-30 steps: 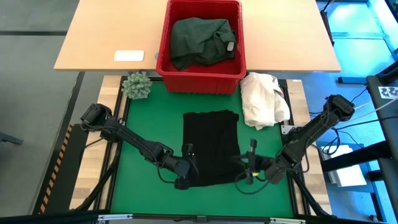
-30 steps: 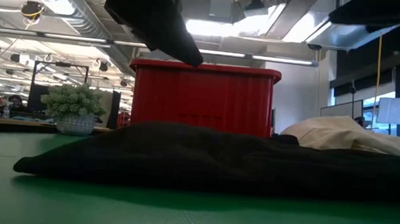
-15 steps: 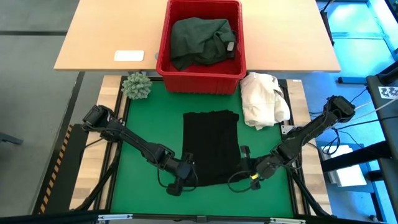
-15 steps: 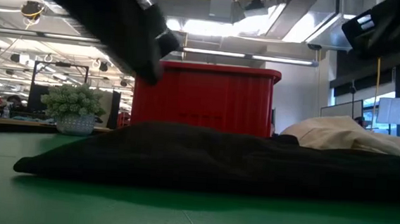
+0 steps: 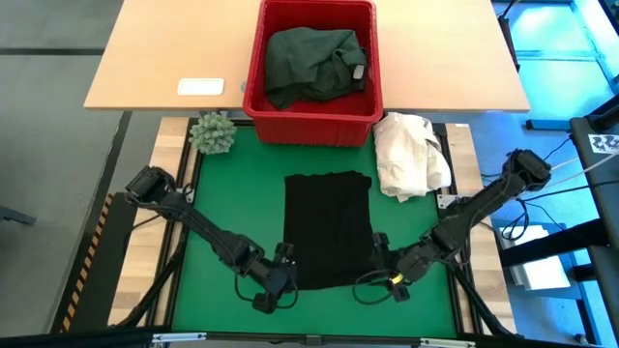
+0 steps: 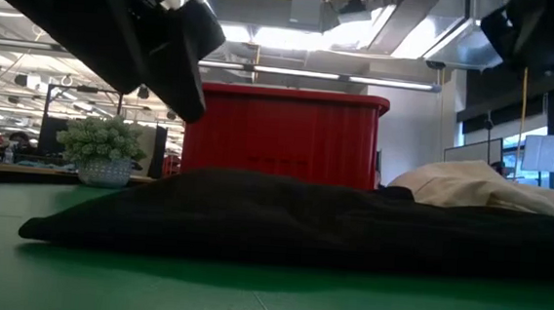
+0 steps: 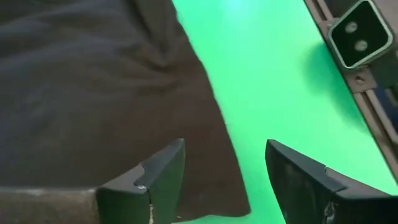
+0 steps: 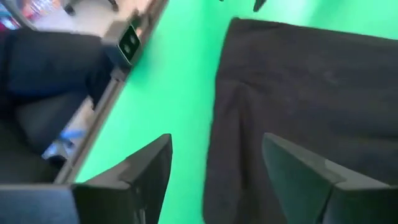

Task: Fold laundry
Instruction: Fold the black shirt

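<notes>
A black garment (image 5: 329,230) of the laundry lies flat and folded in a narrow rectangle on the green mat (image 5: 232,203). My left gripper (image 5: 282,267) stands open by its near left corner; in the left wrist view the cloth's side edge (image 7: 214,124) runs between the open fingers (image 7: 163,177). My right gripper (image 5: 380,254) stands open by the near right corner, with the cloth's edge (image 8: 217,118) between its fingers (image 8: 292,174). I see neither gripper touching the cloth. A dark green garment (image 5: 311,60) lies bunched in the red basket (image 5: 253,97).
A cream-white cloth heap (image 5: 410,153) lies at the mat's far right corner, right of the basket. A small potted plant (image 5: 213,132) stands at the far left corner. A white card (image 5: 200,86) lies on the wooden table behind. Bare mat shows left and right of the garment.
Both grippers have opened near the black garment's near corners. My left gripper has drawn back toward the near left and sunk a little. My right gripper has swung its wrist about almost in place. The garment stays flat on the mat.
</notes>
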Robot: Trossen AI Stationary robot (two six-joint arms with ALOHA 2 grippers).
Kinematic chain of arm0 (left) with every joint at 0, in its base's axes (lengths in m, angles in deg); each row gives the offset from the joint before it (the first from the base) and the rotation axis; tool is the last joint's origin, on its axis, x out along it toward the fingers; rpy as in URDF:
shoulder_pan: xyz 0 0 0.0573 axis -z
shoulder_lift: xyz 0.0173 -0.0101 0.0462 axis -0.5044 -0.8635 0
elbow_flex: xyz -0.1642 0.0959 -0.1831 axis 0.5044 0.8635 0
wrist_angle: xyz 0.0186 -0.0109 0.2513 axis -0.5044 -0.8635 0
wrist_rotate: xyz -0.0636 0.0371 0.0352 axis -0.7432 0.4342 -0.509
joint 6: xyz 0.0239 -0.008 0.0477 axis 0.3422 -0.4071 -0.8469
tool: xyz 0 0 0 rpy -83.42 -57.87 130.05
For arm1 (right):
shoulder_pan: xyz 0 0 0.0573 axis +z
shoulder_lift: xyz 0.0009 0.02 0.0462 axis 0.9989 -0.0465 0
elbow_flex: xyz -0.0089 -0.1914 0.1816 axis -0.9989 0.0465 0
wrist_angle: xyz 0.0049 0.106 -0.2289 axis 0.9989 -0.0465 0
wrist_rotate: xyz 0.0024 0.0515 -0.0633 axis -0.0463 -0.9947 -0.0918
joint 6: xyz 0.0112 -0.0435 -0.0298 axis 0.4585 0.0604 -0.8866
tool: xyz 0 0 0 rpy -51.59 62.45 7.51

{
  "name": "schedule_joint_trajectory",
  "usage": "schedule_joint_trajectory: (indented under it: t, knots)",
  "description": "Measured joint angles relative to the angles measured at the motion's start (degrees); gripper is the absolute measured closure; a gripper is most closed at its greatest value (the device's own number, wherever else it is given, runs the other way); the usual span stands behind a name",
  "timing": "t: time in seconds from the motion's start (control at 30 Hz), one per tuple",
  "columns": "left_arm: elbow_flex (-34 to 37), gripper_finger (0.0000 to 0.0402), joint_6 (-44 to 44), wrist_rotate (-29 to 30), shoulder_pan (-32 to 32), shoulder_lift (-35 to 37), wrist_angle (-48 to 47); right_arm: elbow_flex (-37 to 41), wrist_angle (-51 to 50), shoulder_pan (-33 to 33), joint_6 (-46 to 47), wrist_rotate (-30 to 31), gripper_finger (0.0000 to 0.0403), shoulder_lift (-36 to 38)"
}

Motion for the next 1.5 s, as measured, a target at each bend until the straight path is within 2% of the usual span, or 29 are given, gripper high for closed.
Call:
schedule_joint_trajectory:
  t: [0.23, 0.7, 1.5]
  knots:
    - [0.0, 0.0185, 0.0, 6.6, 1.7, 0.0, 0.0, -1.6, -5.1, -0.2, 0.2, 0.6, 0.0146, -4.0]
    - [0.0, 0.0185, -0.4, 6.8, 1.7, 0.0, 0.2, -1.6, 2.5, -1.8, 1.5, -2.1, 0.0145, -10.5]
    - [0.0, 0.0185, -0.5, 8.8, 1.6, 0.0, 0.4, -1.6, 2.5, -1.7, 0.2, 1.3, 0.0145, -10.6]
